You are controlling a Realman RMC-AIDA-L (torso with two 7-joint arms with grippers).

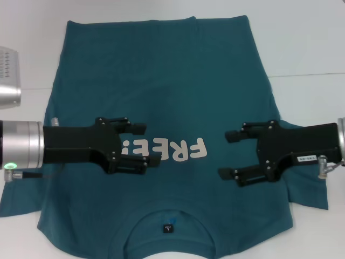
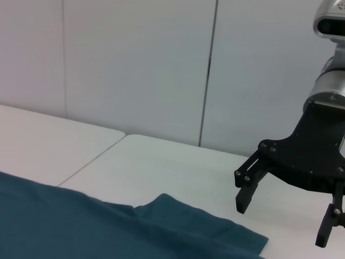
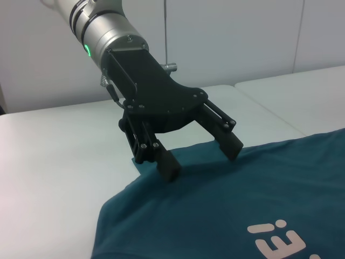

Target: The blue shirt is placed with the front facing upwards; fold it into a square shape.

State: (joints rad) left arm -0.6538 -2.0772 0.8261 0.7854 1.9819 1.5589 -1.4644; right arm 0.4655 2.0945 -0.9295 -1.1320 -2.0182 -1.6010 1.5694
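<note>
The blue shirt (image 1: 161, 70) lies flat on the white table, front up, its collar and black label (image 1: 168, 228) nearest me and the off-white "FREE!" lettering (image 1: 180, 151) across the middle. My left gripper (image 1: 145, 145) is over the chest on the left, beside the lettering, open and empty. My right gripper (image 1: 227, 154) is over the chest on the right, also open and empty. In the right wrist view the left gripper (image 3: 200, 159) holds its fingertips low over the shirt (image 3: 242, 205). The left wrist view shows the right gripper (image 2: 283, 218) above the shirt.
A silver and white device (image 1: 8, 75) at the left is part of my left arm. A seam between table tops (image 1: 307, 75) runs along the right. Both sleeves (image 1: 16, 199) (image 1: 307, 191) spread outward under the arms. A plain wall stands behind the table.
</note>
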